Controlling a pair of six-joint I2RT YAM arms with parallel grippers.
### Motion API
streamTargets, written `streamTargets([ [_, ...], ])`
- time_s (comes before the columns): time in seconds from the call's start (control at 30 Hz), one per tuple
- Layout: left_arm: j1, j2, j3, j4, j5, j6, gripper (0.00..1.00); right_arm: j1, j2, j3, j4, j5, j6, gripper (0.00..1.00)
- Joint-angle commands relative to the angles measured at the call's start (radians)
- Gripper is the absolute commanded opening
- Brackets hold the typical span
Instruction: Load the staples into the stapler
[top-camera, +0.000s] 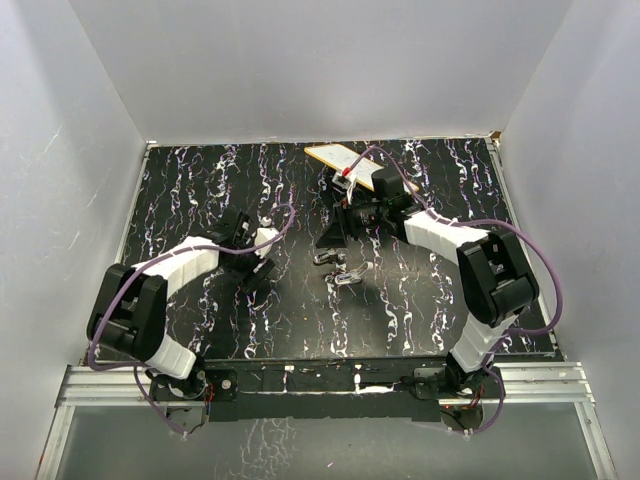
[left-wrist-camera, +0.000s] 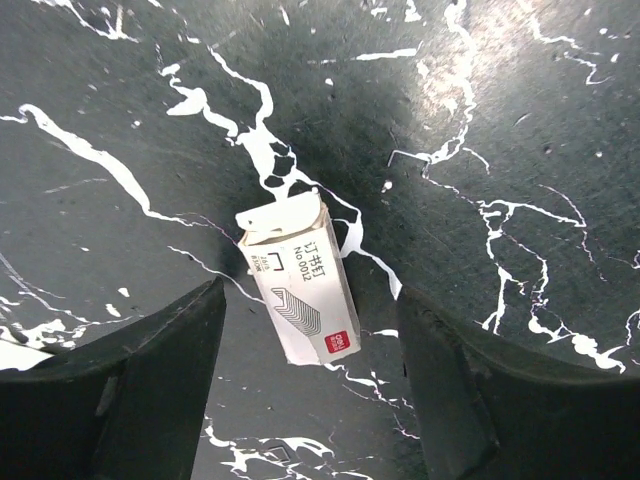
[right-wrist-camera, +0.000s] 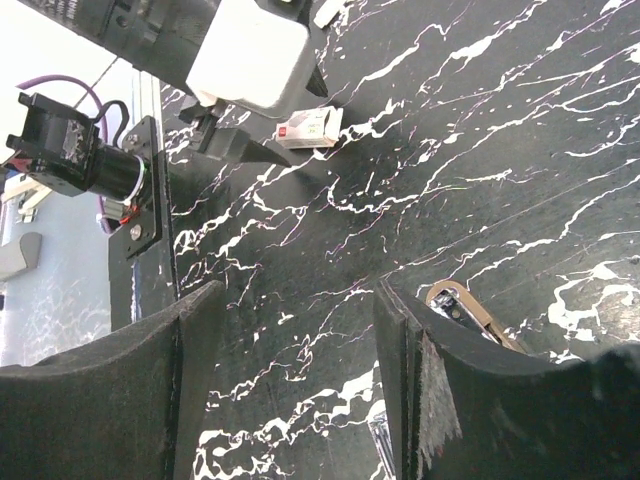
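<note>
Left gripper (left-wrist-camera: 312, 300): fingers spread, holding nothing; staple box (left-wrist-camera: 297, 290) flat between them, mid-frame. Right gripper (right-wrist-camera: 300, 295) likewise spread, empty. Stapler (top-camera: 344, 277) at frame centre, apart from box. Risk: skewed pinch might crush carton and spill staples.

Left wrist view: both fingers (left-wrist-camera: 110, 390) of the left pincer (left-wrist-camera: 310, 292) run off the bottom edge. On the staple box (left-wrist-camera: 297, 290) between them, you cannot read the red label's print.

Right wrist view: one finger (right-wrist-camera: 455, 400) of the right pincer (right-wrist-camera: 300, 290) covers most of the stapler (right-wrist-camera: 462, 305). Both its fingers run off the bottom edge.

Top view: the stapler near the right pincer is too small to show how its arms lie. The right arm (top-camera: 440, 235) covers part of the yellow-edged board (top-camera: 335, 156).
</note>
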Motion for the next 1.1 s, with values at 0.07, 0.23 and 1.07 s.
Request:
streamTargets([
  [0.07,0.032,0.021,0.0,0.003,0.032,-0.028,0.59,0.03,0.049,0.093,0.013,0.004,0.012,0.61],
  [0.23,0.039,0.018,-0.023,0.01,0.041,-0.018,0.46,0.056,0.106,0.139,0.016,0.019,0.039,0.6],
  [1.07,0.094,-0.181,-0.155,0.129,0.282,0.084,0.28,0.257,0.505,0.364,0.216,0.044,0.385,0.53],
])
